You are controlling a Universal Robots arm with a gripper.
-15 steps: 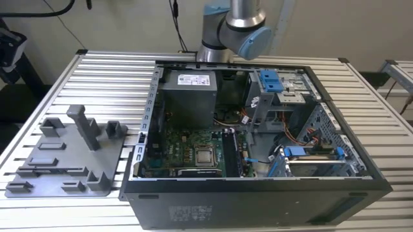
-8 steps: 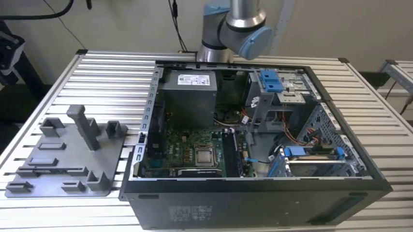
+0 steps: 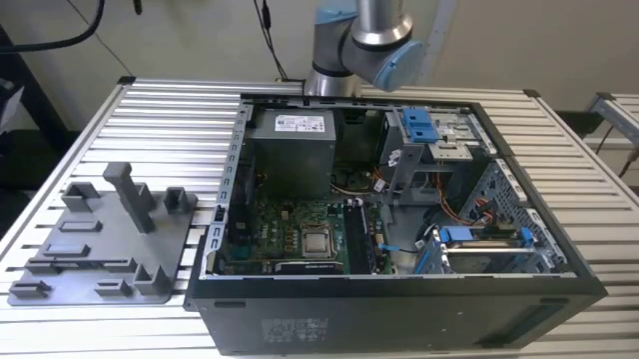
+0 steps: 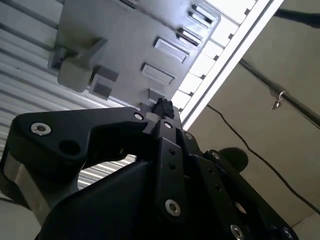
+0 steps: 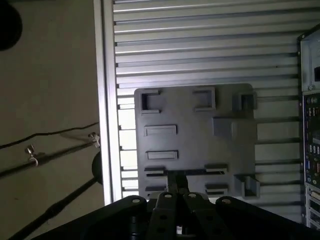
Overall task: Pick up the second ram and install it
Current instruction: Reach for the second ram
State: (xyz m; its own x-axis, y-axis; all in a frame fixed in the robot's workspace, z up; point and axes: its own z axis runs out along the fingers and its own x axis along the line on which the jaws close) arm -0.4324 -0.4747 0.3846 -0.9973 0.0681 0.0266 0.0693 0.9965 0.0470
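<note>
The ram (image 5: 197, 171) lay in a long slot of the grey tray (image 5: 190, 145). In the first wrist view it was a thin dark strip, seen from its edge. The fingers (image 5: 176, 187) were together and hung over that slot. They did not touch the ram. In the exterior view the tray (image 3: 100, 247) sat on the tabletop (image 3: 170, 112), at the exterior view's left of the open computer case (image 3: 399, 299). The arm (image 3: 360, 37) rose at the far side of the case.

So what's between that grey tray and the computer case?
Just bare table slats separate the tray and the case, in the first wrist view.
</note>
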